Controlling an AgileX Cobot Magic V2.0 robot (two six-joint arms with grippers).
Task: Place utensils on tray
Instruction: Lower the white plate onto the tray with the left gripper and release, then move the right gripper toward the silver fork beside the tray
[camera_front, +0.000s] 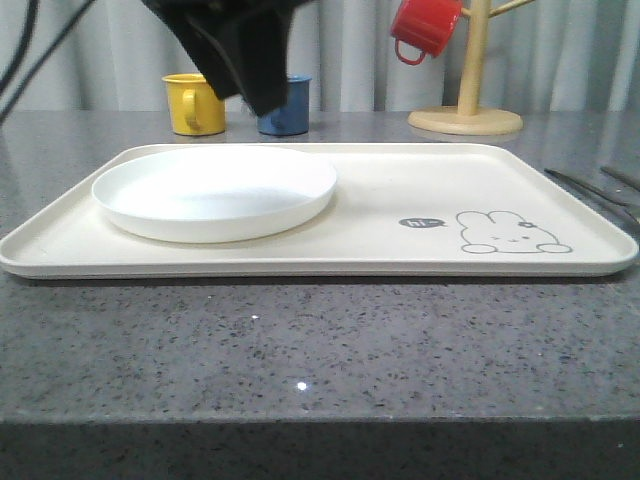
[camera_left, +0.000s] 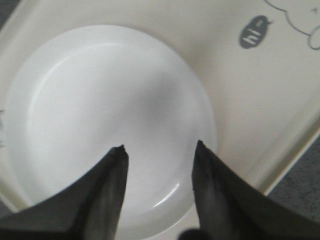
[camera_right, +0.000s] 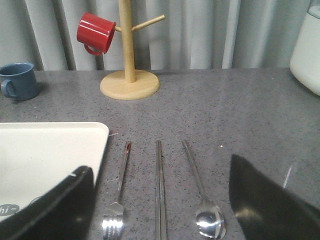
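Front view: left gripper (camera_front: 250, 70) hangs above the white plate (camera_front: 215, 192), dark body seen from the side, finger gap not readable here. Plate sits on the left half of the cream tray (camera_front: 400, 255), nothing in it; rabbit drawing (camera_front: 512, 232) at the tray's right end. Thin silver utensils (camera_front: 590, 190) lie on the grey counter (camera_front: 300, 350) just off the tray's right rim. Yellow mug (camera_front: 193, 103) and blue mug (camera_front: 290, 105) behind, red mug (camera_front: 425, 28) hung on the wooden mug tree (camera_front: 466, 80). Left wrist view: fingers (camera_left: 107, 192) spread apart, released, holding nothing, over the empty plate. Right wrist view: right gripper (camera_right: 160, 200) wide open, empty, fingers (camera_right: 55, 205) either side of three utensils on the counter beside the tray: fork (camera_right: 119, 190), chopsticks (camera_right: 160, 190), spoon (camera_right: 200, 190), side by side, roughly parallel, handles pointing toward the mug tree, tines and bowl toward the gripper.
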